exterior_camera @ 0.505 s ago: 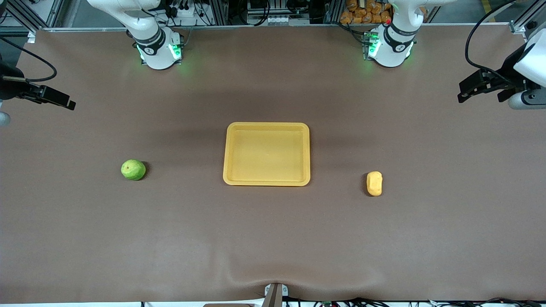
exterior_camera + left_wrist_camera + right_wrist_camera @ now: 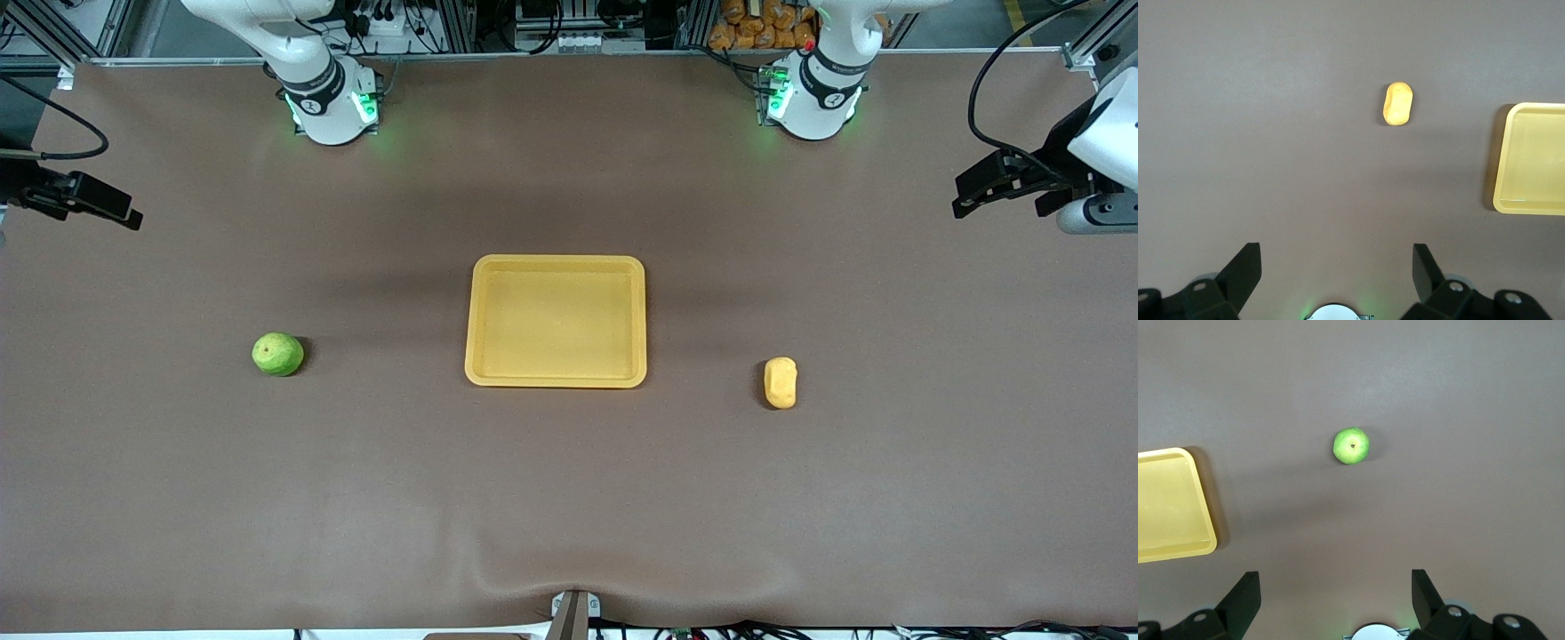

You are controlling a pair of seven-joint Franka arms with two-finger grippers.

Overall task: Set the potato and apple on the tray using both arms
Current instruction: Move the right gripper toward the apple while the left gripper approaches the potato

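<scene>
The green apple [image 2: 277,354] lies on the table toward the right arm's end; it also shows in the right wrist view [image 2: 1351,446]. The yellow-orange potato [image 2: 781,382] lies toward the left arm's end and shows in the left wrist view [image 2: 1397,104]. The yellow tray [image 2: 556,380] sits between them, with nothing in it. My right gripper [image 2: 127,214] hangs open over its end of the table, well away from the apple [image 2: 1335,581]. My left gripper [image 2: 960,201] hangs open over the other end, well away from the potato [image 2: 1336,257].
The brown table mat stretches wide around the tray. Both arm bases [image 2: 331,107] [image 2: 813,102] stand at the edge farthest from the front camera. Cables hang near both table ends. A tray corner shows in each wrist view [image 2: 1531,203] [image 2: 1171,550].
My right gripper has drifted a little outward toward its end of the table. My left gripper has barely shifted. The apple, potato and tray have not moved.
</scene>
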